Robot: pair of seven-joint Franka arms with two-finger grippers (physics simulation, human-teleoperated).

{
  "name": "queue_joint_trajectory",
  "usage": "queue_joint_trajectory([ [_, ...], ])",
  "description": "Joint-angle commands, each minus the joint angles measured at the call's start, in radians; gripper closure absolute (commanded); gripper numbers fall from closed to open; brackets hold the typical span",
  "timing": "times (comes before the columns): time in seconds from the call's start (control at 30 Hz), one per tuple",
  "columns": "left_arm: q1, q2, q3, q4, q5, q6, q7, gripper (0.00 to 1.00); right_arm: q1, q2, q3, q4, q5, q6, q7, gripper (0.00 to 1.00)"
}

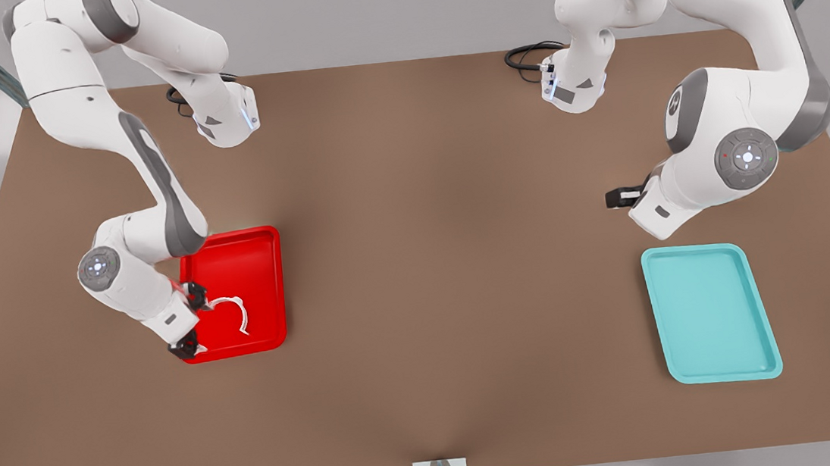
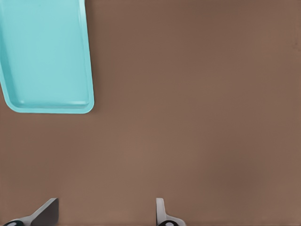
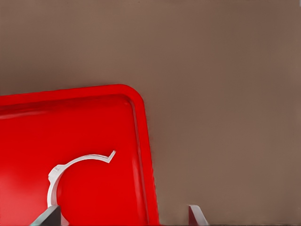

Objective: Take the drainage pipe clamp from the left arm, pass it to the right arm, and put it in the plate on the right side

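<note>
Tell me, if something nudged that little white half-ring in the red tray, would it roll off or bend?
The drainage pipe clamp lies flat on the red plate, so it would probably slide, not roll. The floor looks glossy, perhaps slippery, but the raised rim should stop it. Thin and open-ended, it likely weighs little and may flex slightly when squeezed. The right gripper is open beside it; the left gripper waits, open.

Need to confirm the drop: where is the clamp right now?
The clamp lies inside the red plate on the front view's left, in its near half, right beside the open right gripper.
</note>
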Motion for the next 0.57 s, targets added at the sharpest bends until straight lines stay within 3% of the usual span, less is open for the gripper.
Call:
queue_joint_trajectory([
  [0.0, 0.0, -0.003, -0.002, 0.0, 0.001, -0.003, 0.071, 0.0, 0.042, 0.029, 0.002, 0.184, 0.016, -0.543, 1.169, 0.0],
  [0.03, 0.0, -0.003, -0.002, 0.0, 0.001, -0.003, 0.071, 0.0, 0.082, 0.032, 0.0, 0.263, -0.026, -0.648, 1.565, 0.0],
  [0.07, 0.0, -0.003, -0.002, 0.0, 0.001, -0.001, 0.071, 0.0, 0.169, 0.032, 0.002, 0.417, -0.062, -0.869, 1.82, 0.0],
  [0.1, 0.0, -0.001, -0.002, 0.0, 0.001, -0.001, 0.071, 0.0, 0.186, 0.04, 0.002, 0.557, -0.057, -1.046, 1.874, 0.0],
  [0.13, 0.0, -0.001, -0.002, 0.0, 0.001, -0.001, 0.071, 0.0, 0.215, 0.012, -0.011, 0.59, -0.06, -1.088, 1.876, 0.0],
  [0.2, 0.0, 0.0, -0.002, 0.0, 0.001, -0.001, 0.071, 0.0, 0.217, -0.106, -0.037, 0.545, -0.047, -1.028, 1.788, 0.0],
  [0.27, 0.0, 0.002, 0.0, -0.001, 0.001, -0.003, 0.071, 0.0, 0.225, -0.255, -0.163, 0.344, 0.065, -0.884, 1.704, 0.0],
  [0.53, 0.0, 0.003, 0.0, -0.001, 0.001, -0.006, 0.072, 0.0, 0.238, -0.301, -0.212, 0.254, 0.07, -0.836, 1.663, 0.0],
])
